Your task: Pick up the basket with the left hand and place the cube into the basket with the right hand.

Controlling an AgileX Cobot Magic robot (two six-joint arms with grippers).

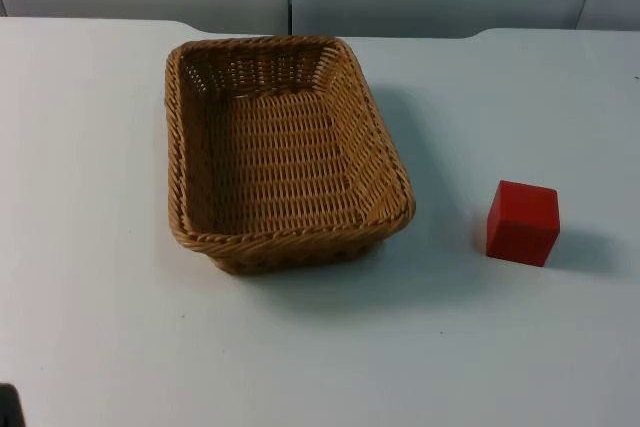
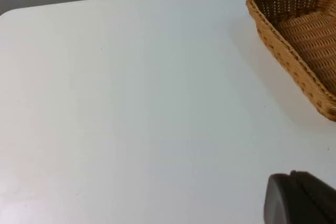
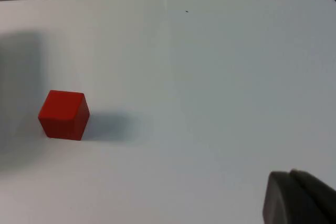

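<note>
Woven wicker, the basket [image 1: 285, 152] sits empty toward the far middle of the white bench [image 1: 100, 327], and the red cube [image 1: 523, 222] stands well apart from it toward the bench's right edge. Nothing of the task looks done: the basket is not lifted and the cube is not in it, so both the pick-up and the placing remain. The left gripper [image 2: 302, 198] hangs over bare bench near the basket's rim, touching nothing. The right gripper [image 3: 299, 198] hangs apart from the cube, holding nothing. How far either is open cannot be told.
</note>
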